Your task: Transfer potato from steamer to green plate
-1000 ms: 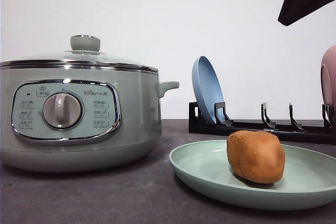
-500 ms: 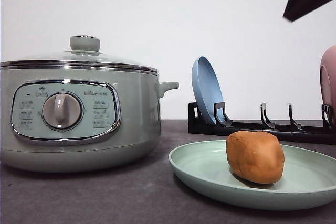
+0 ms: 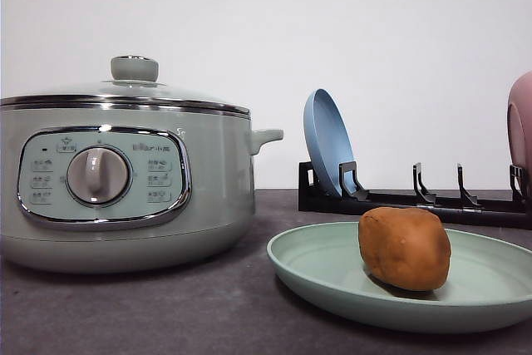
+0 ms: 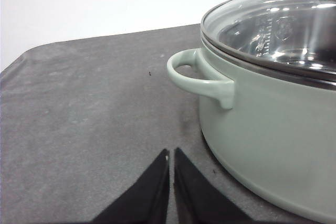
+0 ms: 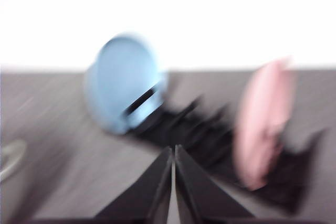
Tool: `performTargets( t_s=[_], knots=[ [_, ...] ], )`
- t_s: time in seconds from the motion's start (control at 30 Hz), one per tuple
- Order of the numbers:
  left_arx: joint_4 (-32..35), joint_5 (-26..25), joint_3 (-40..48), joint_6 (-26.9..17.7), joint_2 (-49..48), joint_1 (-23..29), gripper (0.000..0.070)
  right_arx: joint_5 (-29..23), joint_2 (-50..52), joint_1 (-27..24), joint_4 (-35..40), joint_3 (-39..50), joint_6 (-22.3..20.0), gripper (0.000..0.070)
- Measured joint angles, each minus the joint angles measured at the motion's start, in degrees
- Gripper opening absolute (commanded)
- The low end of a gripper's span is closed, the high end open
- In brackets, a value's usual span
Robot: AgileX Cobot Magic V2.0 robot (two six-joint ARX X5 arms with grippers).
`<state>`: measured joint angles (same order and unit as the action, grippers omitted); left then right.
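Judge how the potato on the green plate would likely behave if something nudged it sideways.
The potato looks lumpy and oval, so it would probably wobble or roll unevenly rather than slide straight. Its skin appears smooth, so it may slip on the green plate. The plate's raised rim would likely stop a gentle roll.

1. Steamer (image 3: 125, 197): smooth satin sage body, shiny chrome rim, clear glass lid (image 4: 278, 24) w/ reflections.
2. Potato (image 3: 405, 248): matt orange-brown skin, smooth.
3. Green plate (image 3: 332, 276): smooth, semi-matt, plastic-looking.
4. Table (image 4: 89, 124): dark grey, matt, finely textured.
5. Rack (image 3: 416, 199): black, slightly glossy.
6. Blue plate (image 3: 326, 143): smooth, matt.
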<state>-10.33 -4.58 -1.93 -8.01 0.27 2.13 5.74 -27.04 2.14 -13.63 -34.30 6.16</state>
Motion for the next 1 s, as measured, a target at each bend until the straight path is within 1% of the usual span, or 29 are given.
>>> performTargets(
  t_s=[0.07,0.13,0.23,0.37,0.57,0.83,1.0],
  knots=[
    [0.0,0.0,0.0,0.0,0.0,0.0,0.0009,-0.01,3.21,-2.31,4.0,3.92,-0.37,0.0],
    [0.0,0.0,0.0,0.0,0.0,0.0,0.0009,-0.01,6.36,-3.59,7.55,8.05,-0.58,0.0],
    [0.0,0.0,0.0,0.0,0.0,0.0,0.0009,0.02,10.44,-4.09,11.41,14.09,-1.18,0.0],
    [0.0,0.0,0.0,0.0,0.0,0.0,0.0009,0.02,15.27,-4.1,14.09,21.18,-1.64,0.0],
    [0.0,0.0,0.0,0.0,0.0,0.0,0.0009,0.02,21.15,-4.1,14.32,28.0,-1.9,0.0],
    [0.0,0.0,0.0,0.0,0.0,0.0,0.0009,0.02,26.2,-4.1,14.16,33.1,-1.9,0.0],
    [0.01,0.0,0.0,0.0,0.0,0.0,0.0009,-1.16,26.75,-4.1,9.9,33.39,-1.9,0.0]
  ],
)
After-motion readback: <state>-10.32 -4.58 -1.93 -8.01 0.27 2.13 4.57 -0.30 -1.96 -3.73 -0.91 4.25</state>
